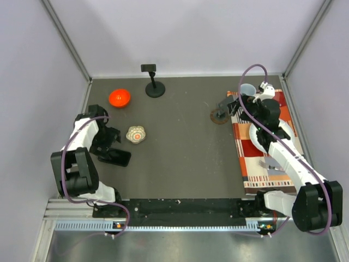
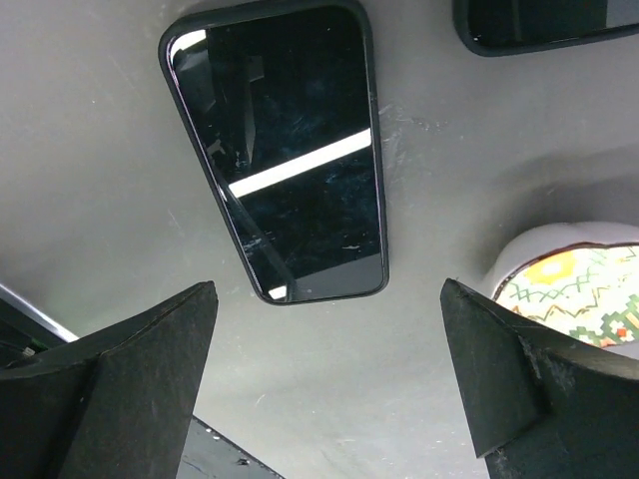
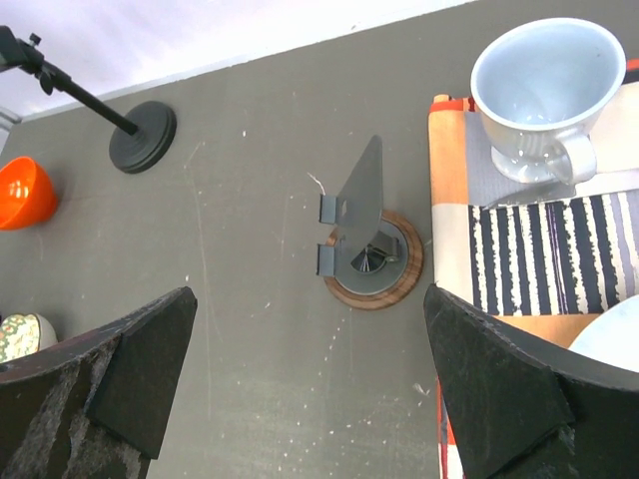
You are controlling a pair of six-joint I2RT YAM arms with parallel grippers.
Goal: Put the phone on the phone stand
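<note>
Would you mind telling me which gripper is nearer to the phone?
Left. The left gripper hovers right by the phone; the right gripper is across the table, near the brown-based stand.

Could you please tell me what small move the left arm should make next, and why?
Probably ease the left gripper down towards the phone and close across its long edges. The phone lies flat on the table just ahead of the open jaws, not gripped, and the phone stand at the back holds nothing.
</note>
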